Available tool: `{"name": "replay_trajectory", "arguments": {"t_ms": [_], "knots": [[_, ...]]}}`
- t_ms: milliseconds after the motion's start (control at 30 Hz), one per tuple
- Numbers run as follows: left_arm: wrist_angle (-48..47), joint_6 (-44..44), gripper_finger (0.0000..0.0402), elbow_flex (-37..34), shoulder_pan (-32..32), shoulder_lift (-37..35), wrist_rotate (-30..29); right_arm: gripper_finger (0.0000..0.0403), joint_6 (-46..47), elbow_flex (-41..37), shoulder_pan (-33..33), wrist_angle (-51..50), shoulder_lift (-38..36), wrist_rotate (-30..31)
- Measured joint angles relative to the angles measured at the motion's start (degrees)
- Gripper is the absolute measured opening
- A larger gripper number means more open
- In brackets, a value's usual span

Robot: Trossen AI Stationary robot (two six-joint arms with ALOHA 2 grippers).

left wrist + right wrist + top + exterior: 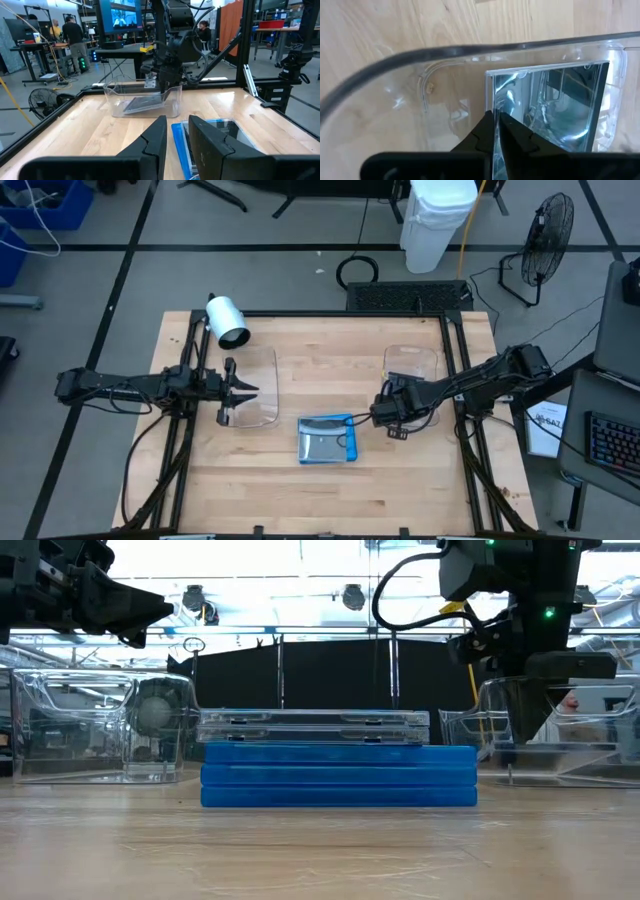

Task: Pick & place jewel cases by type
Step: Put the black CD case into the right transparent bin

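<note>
A stack of jewel cases (328, 438) lies flat on the table's middle: blue ones (338, 775) below, clear grey ones (315, 725) on top. One more clear grey jewel case (550, 105) sits tilted inside the right clear tub (142, 97), with my right gripper (495, 125) shut on it and reaching down into the tub (412, 370). My left gripper (177, 135) waits open and level over the left clear tub (255, 395), with nothing between its fingers. My right gripper pinches the clear grey case by one side edge (491, 100) between its two fingers (480, 132). The fingers come steeply from above. The case slants inside the tub, its held end up (159, 97) and its lower end (127, 107) toward the tub's floor.
A white cylinder (228, 320) sits at the table's far left corner. The dark frame rails (455, 340) run along the table's edges. People (65, 32) stand in the room beyond. Bare wood (330, 500) lies near the front edge.
</note>
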Motion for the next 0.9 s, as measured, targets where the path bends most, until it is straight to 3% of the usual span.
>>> {"name": "replay_trajectory", "arguments": {"t_ms": [533, 900], "knots": [[0.0, 0.0, 0.0088, 0.0, 0.0, 0.0, 0.0, 0.0023, 0.0, 0.5, 0.0, -0.1, 0.0, -0.1], [0.0, 0.0, 0.0088, 0.0, 0.0, 0.0, 0.0, 0.0115, 0.0, 0.6, 0.0, 0.4, 0.0, -3.0]]}}
